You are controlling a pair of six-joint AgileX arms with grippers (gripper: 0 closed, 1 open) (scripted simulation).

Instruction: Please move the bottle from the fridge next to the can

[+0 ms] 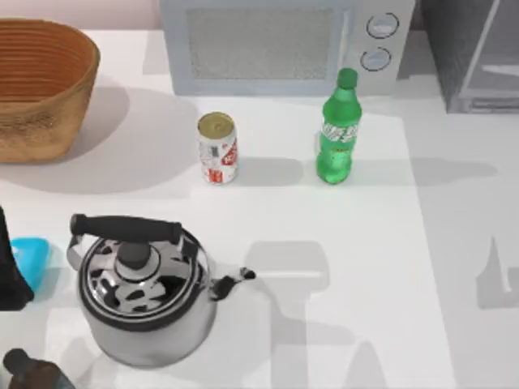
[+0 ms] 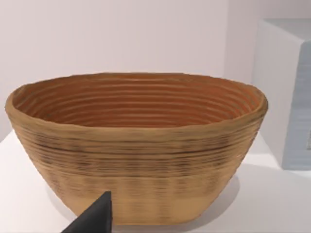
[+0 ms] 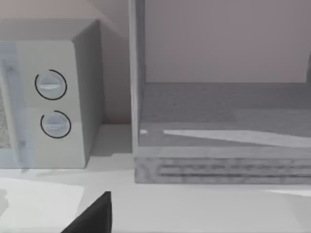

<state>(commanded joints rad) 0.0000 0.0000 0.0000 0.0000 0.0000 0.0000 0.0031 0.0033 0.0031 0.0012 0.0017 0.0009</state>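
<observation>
bottle beside can, apart

left arm parked at the table's left edge, dark tool fingertip in left wrist view

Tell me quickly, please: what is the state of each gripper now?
Left gripper: cannot be told, it faces the basket.
Right gripper: cannot be told, it faces the fridge.
</observation>
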